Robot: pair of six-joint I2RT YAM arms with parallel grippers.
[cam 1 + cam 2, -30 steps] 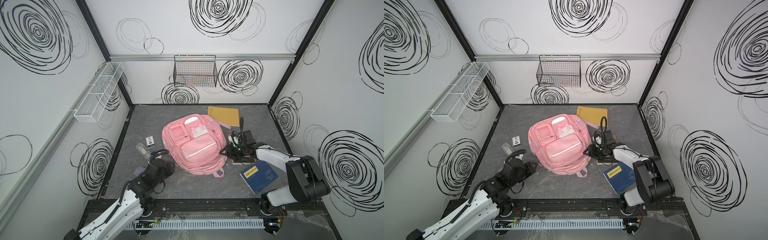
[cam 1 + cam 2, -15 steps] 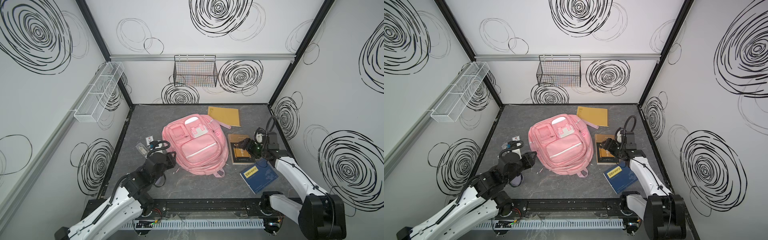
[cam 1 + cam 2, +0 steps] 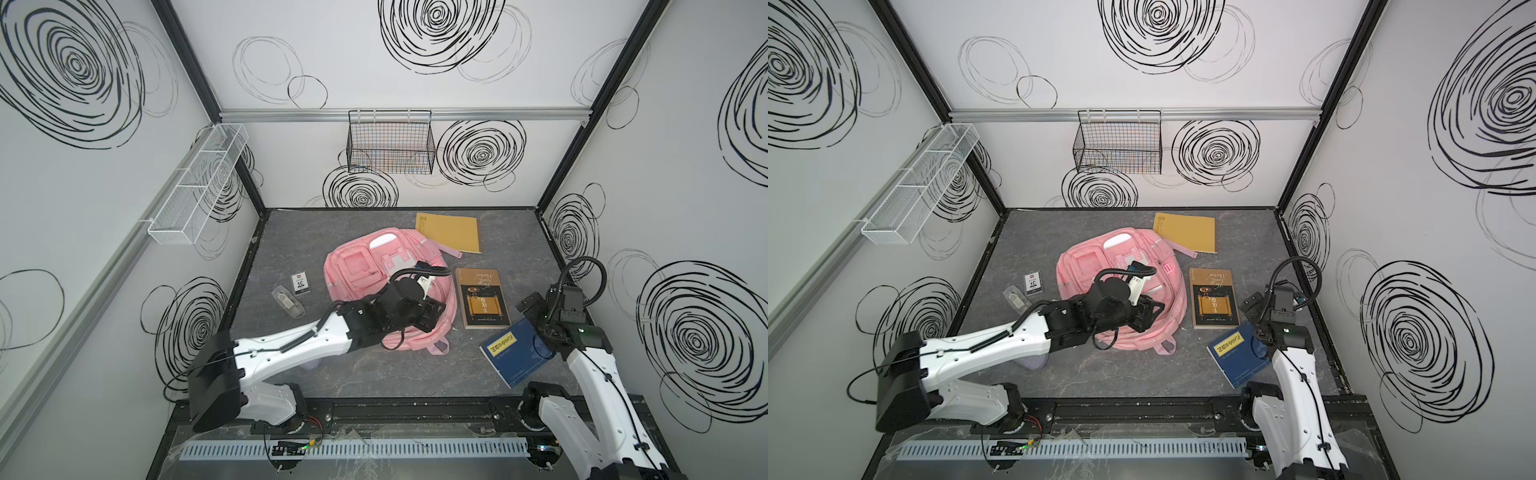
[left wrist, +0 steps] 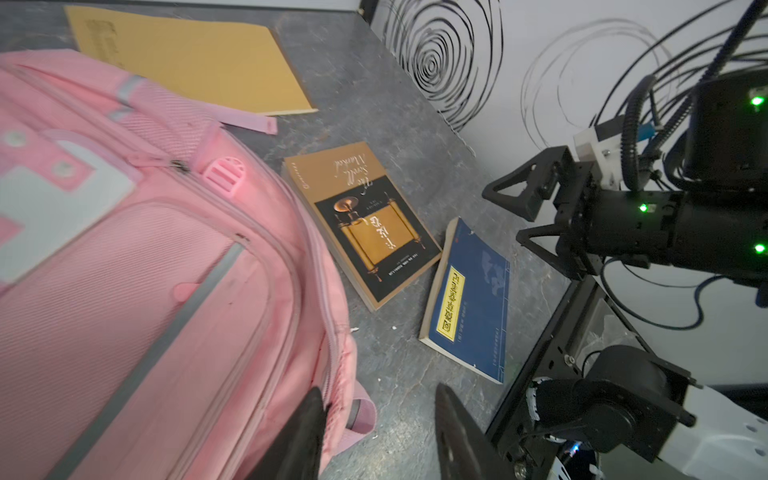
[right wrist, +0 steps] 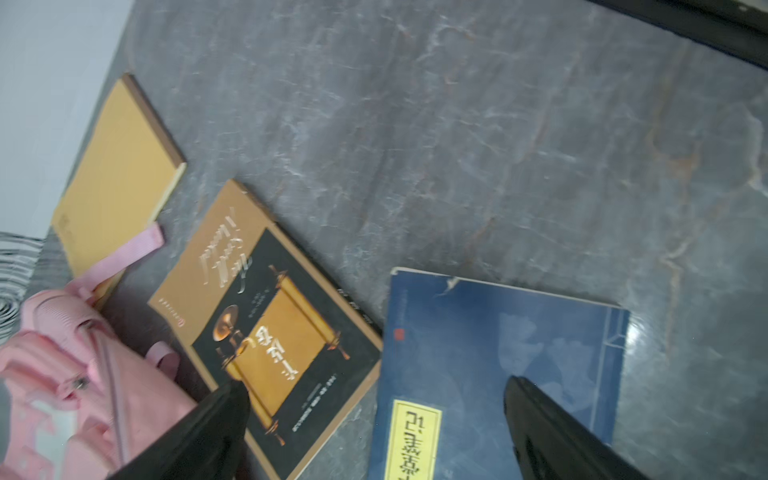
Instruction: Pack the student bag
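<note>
One student bag (image 3: 356, 268), pink with white flap panels, lies flat on its back at the middle of the grey surface (image 3: 374, 376), its top toward the back wall. Three books lie to its right. A mustard notebook (image 3: 451, 232) sits by the back wall with one of the bag's pink straps resting across its near corner. A brown-and-black book (image 3: 482, 303) with a gold scroll on the cover lies just beside the bag's right side. A blue book (image 3: 515, 353) with a yellow label lies nearer the front, turned at an angle, one corner close against the brown book. Two small things lie left of the bag: a card in a clear sleeve (image 3: 300, 282) and, just beside it, a clear case (image 3: 286, 301). Two baskets hang on the walls, a white mesh one (image 3: 199, 183) on the left wall and a black wire one (image 3: 390, 141) on the back wall. Of the two arms, the left one reaches across the bag's near half and hides much of its front in both top views. The left tool (image 3: 432, 316) hangs over the bag's near right corner, its jaws parted with only the surface and a pink loop showing between them. The right tool (image 3: 534, 318) is raised above the blue book near the right wall, jaws spread wide and holding nothing. A pale lilac scrap shows from under the left arm, too hidden to name.
</note>
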